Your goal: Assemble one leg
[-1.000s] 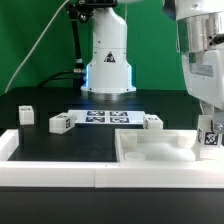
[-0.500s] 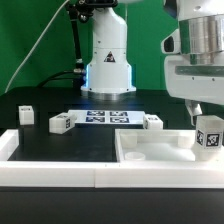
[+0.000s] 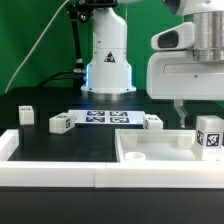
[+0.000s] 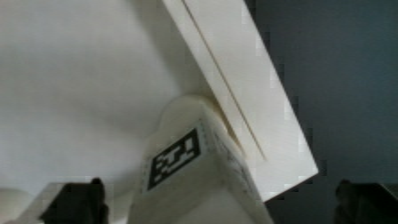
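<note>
A leg (image 3: 210, 133), a small white block with a black-and-white tag, stands upright at the right corner of the large white panel (image 3: 150, 152). My gripper (image 3: 200, 110) hangs just above it, open and empty, with one finger (image 3: 181, 113) showing to the leg's left. In the wrist view the leg (image 4: 183, 160) lies against the panel's raised rim (image 4: 231, 80). It sits between my spread fingertips (image 4: 80, 202), apart from both, so the gripper (image 4: 222, 205) holds nothing.
Three more legs lie on the black table: one (image 3: 26, 114) at the exterior view's left, one (image 3: 60, 123) and one (image 3: 152, 121) beside the marker board (image 3: 100, 118). White border rails (image 3: 50, 172) run along the front. The robot base (image 3: 107, 65) stands behind.
The gripper has let go of the leg. The leg stays standing at the panel's right corner.
</note>
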You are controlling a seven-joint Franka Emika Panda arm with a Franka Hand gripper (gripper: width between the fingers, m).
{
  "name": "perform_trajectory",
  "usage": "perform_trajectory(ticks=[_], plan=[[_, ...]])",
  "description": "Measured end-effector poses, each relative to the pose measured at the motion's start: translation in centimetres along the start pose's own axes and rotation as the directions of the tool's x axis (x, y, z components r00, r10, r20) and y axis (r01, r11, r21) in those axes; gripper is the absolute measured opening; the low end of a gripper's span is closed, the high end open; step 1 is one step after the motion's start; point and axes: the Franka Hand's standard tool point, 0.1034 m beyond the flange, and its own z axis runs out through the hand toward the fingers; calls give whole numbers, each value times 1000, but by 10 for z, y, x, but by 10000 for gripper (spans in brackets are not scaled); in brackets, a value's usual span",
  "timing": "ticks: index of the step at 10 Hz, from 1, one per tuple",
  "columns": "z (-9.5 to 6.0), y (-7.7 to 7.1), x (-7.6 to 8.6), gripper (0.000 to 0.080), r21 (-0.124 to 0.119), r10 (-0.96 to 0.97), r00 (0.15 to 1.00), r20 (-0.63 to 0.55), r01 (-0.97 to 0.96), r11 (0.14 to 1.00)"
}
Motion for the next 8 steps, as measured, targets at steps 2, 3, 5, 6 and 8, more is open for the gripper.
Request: perform_trajectory(ticks=[2,3,5,6,8], plan=[[0,-1,0,649,-33,-247,969,-15,247,968],[0,1,1,649,-41,-362,932,-12,362,931],[0,6,5,649,-44,-445,896,-8,444,895],[0,5,4,626,-43,-466,885,-7,466,884],[0,5,4,452,-43,-463,886,-7,462,886]])
